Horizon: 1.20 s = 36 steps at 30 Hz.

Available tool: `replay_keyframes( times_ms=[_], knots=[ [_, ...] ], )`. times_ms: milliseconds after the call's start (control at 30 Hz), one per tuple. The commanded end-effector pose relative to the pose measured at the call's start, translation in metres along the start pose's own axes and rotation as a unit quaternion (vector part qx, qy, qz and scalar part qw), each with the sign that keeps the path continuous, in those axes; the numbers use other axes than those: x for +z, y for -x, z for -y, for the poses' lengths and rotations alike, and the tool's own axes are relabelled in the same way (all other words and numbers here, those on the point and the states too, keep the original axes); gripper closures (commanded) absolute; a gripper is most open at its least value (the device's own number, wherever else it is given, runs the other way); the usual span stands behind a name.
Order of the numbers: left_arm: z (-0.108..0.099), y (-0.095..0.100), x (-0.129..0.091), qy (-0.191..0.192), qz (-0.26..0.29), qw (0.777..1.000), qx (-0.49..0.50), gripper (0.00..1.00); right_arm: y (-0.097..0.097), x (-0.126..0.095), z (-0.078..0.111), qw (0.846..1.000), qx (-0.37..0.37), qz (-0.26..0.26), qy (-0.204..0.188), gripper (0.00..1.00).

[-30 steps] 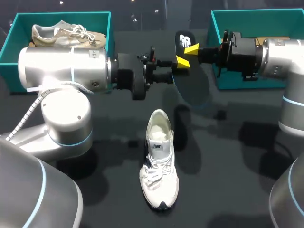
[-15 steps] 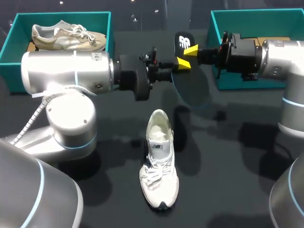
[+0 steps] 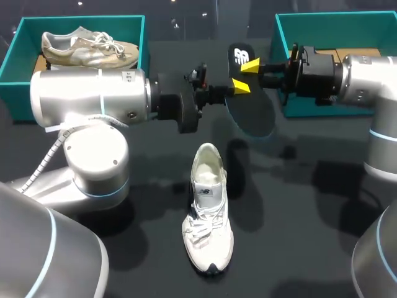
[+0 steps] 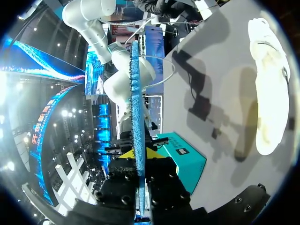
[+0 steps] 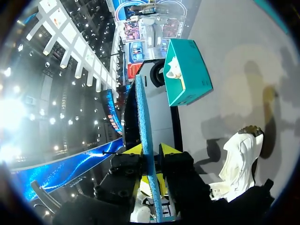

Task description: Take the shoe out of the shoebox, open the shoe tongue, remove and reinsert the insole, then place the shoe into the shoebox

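Insole hand-over above the table: right gripper (image 3: 246, 75) lets go, left gripper (image 3: 214, 94) takes over.
Over the last second the left gripper moves in and clamps the insole (image 3: 251, 115). The right gripper's yellow tips spread and now appear to stand just off it. The insole is out, so reinsertion looks next. It hangs at 12 o'clock from the white shoe (image 3: 208, 208), whose toe points to 6. Count: insole, one; shoes, two, the second shoe (image 3: 87, 46) lying in the left shoebox (image 3: 80, 18) at 10 o'clock; shoeboxes, two, the right shoebox (image 3: 335, 110) at 2 o'clock; grippers, two.
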<state>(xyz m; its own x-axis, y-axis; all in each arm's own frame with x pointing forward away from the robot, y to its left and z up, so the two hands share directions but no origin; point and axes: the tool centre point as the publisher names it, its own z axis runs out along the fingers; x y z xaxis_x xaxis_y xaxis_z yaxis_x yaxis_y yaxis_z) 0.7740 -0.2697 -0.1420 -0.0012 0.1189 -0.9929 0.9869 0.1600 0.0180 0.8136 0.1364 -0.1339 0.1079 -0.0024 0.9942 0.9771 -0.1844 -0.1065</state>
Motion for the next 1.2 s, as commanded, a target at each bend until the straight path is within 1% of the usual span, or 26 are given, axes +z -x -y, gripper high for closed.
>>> replay_keyframes(
  times_ms=[33, 267, 400, 500, 533, 633, 700, 733, 800, 1200],
  knots=[
    [0.003, 0.0, -0.018, 0.002, -0.006, 1.0, -0.007, 1.0, -0.001, -0.011, 0.009, 1.0, -0.005, -0.002, 0.007, 0.0],
    [0.001, 0.0, -0.051, 0.005, -0.02, 0.999, -0.029, 1.0, 0.002, -0.028, 0.019, 1.0, -0.014, -0.002, 0.01, 0.0],
    [0.002, -0.001, -0.062, 0.005, -0.029, 0.998, -0.051, 1.0, 0.002, -0.034, 0.021, 1.0, -0.025, 0.002, 0.007, 0.0],
    [0.004, -0.002, -0.069, 0.002, -0.039, 0.996, -0.086, 1.0, 0.002, -0.043, 0.025, 0.999, -0.036, 0.005, 0.015, 0.0],
    [0.005, -0.003, -0.071, 0.003, -0.044, 0.994, -0.103, 1.0, 0.002, -0.043, 0.025, 0.999, -0.036, 0.005, 0.015, 0.0],
    [0.009, -0.002, -0.075, 0.001, -0.061, 0.983, -0.172, 1.0, 0.002, -0.043, 0.025, 0.999, -0.036, 0.005, 0.015, 0.0],
    [0.011, -0.001, -0.077, 0.009, -0.072, 0.974, -0.215, 1.0, 0.002, -0.043, 0.025, 0.999, -0.036, 0.005, 0.015, 0.0],
    [0.011, 0.0, -0.078, 0.012, -0.08, 0.965, -0.25, 1.0, 0.002, -0.043, 0.025, 0.999, -0.036, 0.005, 0.015, 0.0],
    [0.009, 0.002, -0.079, 0.0, -0.103, 0.941, -0.323, 1.0, 0.002, -0.043, 0.025, 0.999, -0.036, 0.005, 0.015, 0.0],
    [0.009, 0.002, -0.079, 0.0, -0.103, 0.941, -0.323, 1.0, 0.002, -0.043, 0.025, 0.999, -0.036, 0.005, 0.015, 0.0]
  ],
)
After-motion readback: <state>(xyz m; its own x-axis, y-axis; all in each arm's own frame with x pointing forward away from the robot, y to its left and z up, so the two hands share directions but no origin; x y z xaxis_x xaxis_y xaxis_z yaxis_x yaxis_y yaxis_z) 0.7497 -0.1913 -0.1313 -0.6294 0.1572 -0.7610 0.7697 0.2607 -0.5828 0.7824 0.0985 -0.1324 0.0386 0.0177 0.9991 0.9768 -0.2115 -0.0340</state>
